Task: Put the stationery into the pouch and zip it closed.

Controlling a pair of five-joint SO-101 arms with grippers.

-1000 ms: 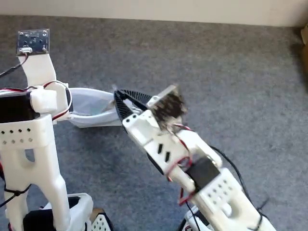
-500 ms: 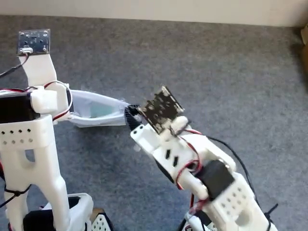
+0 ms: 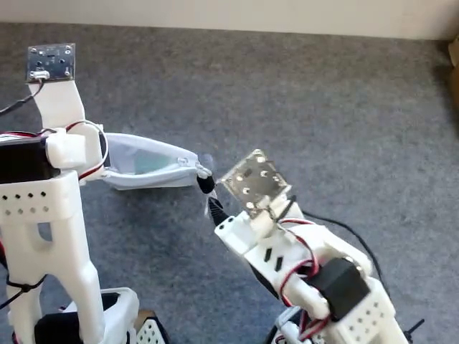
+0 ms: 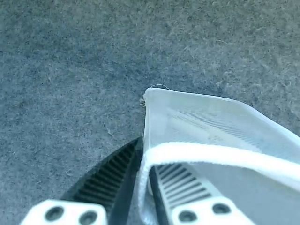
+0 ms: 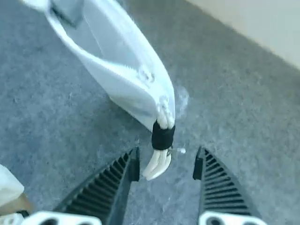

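From above, the pouch [image 3: 147,166] is hanging above the grey surface [image 3: 323,107], its pale see-through wall letting a greenish shape [image 3: 148,165] show inside; I cannot tell what that thing is. My left arm [image 3: 43,201] is standing over one end of the pouch and hiding that end. My right arm [image 3: 301,265] is ending just beside the opposite end, where the pull cord [image 3: 206,184] is sticking out. Looking from my left wrist, I am clamping my left claw [image 4: 146,157] on the pouch's edge. One black finger is lying outside the fabric and the other is showing through the mesh from within, with the thick white rim running across between them. The rest of the pouch is spreading away from that grip, held up above the grey surface. Looking from my right wrist, my right claw [image 5: 166,159] is standing released, its two black fingers spread wide on either side of the pull cord and touching neither it nor the pouch. The white cords are hanging from the pouch's pointed end, gathered by a black band [image 5: 163,136], and their loose tips are dangling between my fingers. From here I cannot tell whether the pouch's mouth is zipped.
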